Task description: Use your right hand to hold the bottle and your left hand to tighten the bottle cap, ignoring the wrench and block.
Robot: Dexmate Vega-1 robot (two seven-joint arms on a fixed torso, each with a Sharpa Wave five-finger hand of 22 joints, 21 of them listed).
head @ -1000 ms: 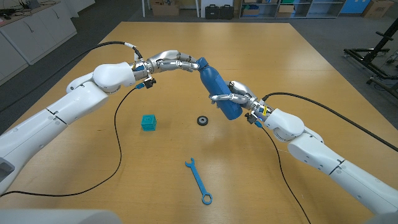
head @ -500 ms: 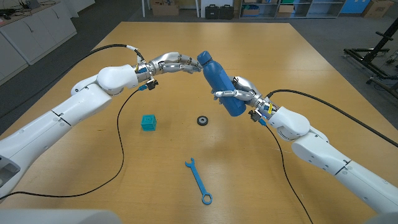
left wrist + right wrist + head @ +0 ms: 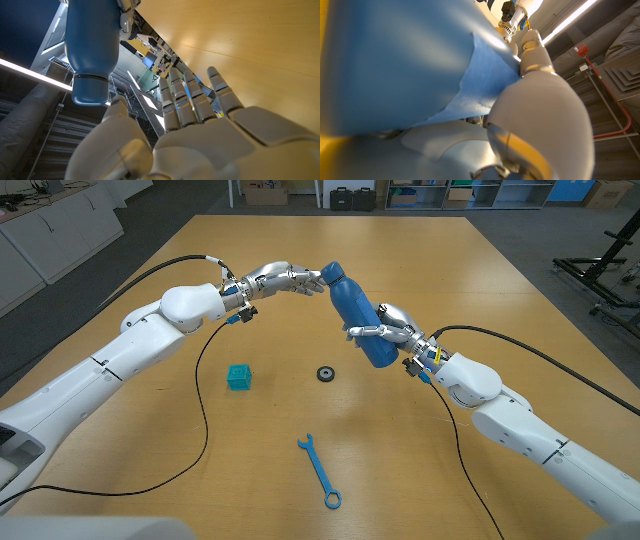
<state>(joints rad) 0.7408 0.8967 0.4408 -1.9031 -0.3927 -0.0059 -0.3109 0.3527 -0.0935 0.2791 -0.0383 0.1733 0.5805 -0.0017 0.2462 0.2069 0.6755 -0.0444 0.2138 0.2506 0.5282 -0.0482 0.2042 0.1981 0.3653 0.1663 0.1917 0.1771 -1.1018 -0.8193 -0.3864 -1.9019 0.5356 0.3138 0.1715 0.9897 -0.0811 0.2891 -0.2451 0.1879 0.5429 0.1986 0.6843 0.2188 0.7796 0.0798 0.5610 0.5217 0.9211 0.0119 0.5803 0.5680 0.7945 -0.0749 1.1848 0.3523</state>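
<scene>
A blue bottle (image 3: 352, 310) hangs tilted above the table's middle, its cap (image 3: 331, 274) pointing up and to the left. My right hand (image 3: 385, 328) grips the bottle's lower body from the right. My left hand (image 3: 280, 279) reaches in from the left, fingertips (image 3: 314, 281) right beside the cap. In the left wrist view the left hand (image 3: 200, 135) has its fingers straight and apart, and the thumb lies close under the cap (image 3: 90, 90) of the bottle (image 3: 92, 35); contact is unclear. In the right wrist view the bottle (image 3: 395, 60) lies against my right hand (image 3: 535, 115).
A teal block (image 3: 238, 376) sits on the wooden table (image 3: 480, 270) left of centre, with a small black ring (image 3: 325, 373) beside it under the bottle. A blue wrench (image 3: 320, 470) lies nearer the front edge. Black cables trail from both wrists.
My right hand has carried the bottle slightly up and to the right. My left hand followed, its fingers staying by the cap.
</scene>
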